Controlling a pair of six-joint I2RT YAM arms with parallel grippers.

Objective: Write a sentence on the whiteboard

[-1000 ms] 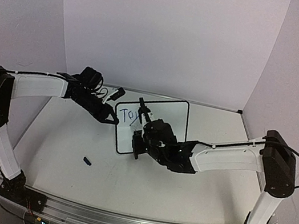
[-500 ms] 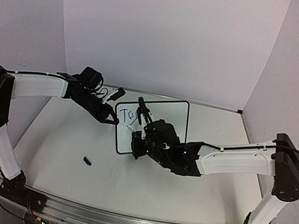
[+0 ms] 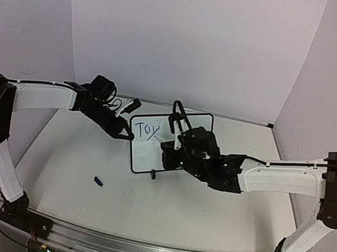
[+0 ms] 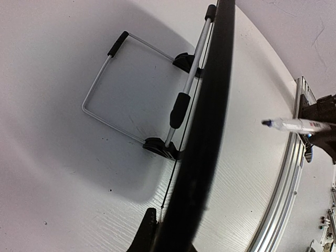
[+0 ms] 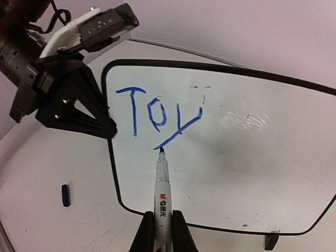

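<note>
The whiteboard (image 3: 145,156) stands tilted at the table's middle, black-framed. The sentence (image 3: 148,129) reads "Toy" in blue at its upper left, also clear in the right wrist view (image 5: 157,113). My left gripper (image 3: 125,133) is shut on the board's left edge, which shows as a dark band (image 4: 210,131) between its fingers (image 4: 147,231). My right gripper (image 5: 161,231) is shut on a white marker (image 5: 161,181). The marker's tip is lifted off the board near the end of the y's tail. In the top view the right gripper (image 3: 174,147) is in front of the board.
A small blue marker cap (image 3: 98,181) lies on the table left of the board's front, also in the right wrist view (image 5: 65,194). The board's wire stand (image 4: 105,68) and black feet (image 4: 160,148) rest behind it. White walls enclose the table.
My right gripper has moved right and farther back along the board with the marker. The lettering has grown from "To" to "Toy". The left arm has not moved.
</note>
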